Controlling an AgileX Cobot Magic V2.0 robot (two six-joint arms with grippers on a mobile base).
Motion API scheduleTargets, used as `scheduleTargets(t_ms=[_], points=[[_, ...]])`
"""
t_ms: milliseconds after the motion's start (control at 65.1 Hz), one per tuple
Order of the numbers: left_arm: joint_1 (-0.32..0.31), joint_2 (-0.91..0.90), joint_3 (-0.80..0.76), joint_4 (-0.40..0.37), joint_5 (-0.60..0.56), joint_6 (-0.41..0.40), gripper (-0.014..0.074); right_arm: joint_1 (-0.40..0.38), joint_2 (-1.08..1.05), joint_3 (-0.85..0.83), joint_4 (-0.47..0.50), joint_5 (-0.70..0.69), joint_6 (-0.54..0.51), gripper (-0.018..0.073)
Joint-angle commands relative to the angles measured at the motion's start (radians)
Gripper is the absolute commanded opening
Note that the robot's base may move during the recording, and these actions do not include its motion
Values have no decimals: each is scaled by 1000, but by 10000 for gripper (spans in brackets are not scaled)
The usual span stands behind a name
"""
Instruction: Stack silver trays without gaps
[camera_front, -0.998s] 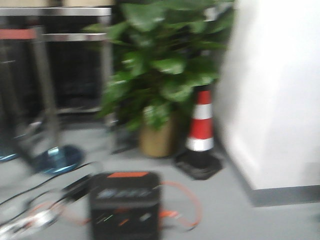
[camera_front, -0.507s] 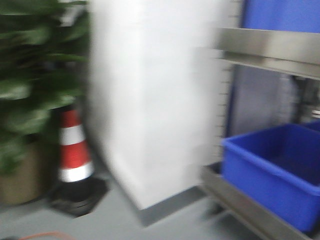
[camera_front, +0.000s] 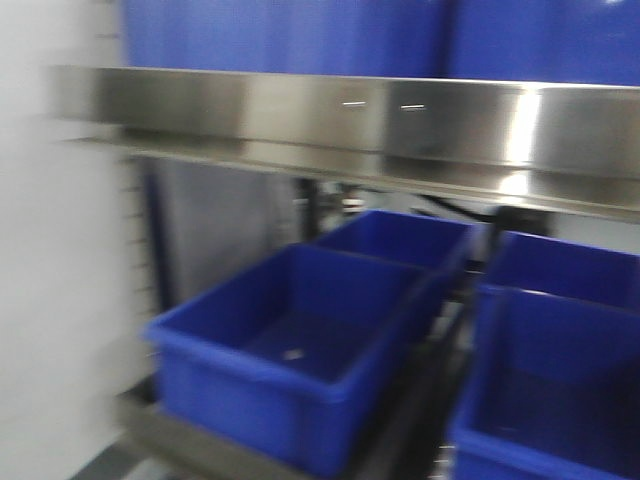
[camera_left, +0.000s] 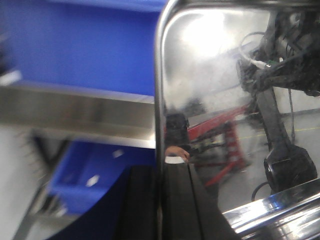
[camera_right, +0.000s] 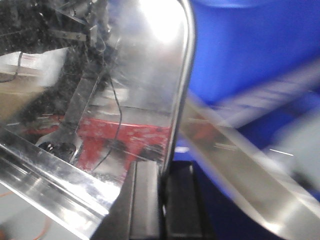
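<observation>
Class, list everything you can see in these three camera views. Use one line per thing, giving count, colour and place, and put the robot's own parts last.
silver tray: at least one, shiny steel, its rim clamped in each wrist view; whether both views show the same tray cannot be told.
lower blue bins: four, blue, open-topped, two by two below the rail.
upper blue bins: two, blue, above the rail.
steel rail: one, silver, spanning the front view.
white wall: one, white, at the left edge of the front view.
left gripper: one, black, fingers closed on the tray's rim.
right gripper: one, black, fingers closed on the tray's rim.
</observation>
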Motion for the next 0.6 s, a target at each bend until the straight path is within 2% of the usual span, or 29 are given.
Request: scheduleTargets(t_ms=[0, 583], points=[[18, -19, -5, 82, 15, -6, -14, -19, -14, 3, -74, 6, -12, -79], [18, -19, -5, 82, 15, -6, -14, -19, -14, 3, -74, 6, -12, -79]])
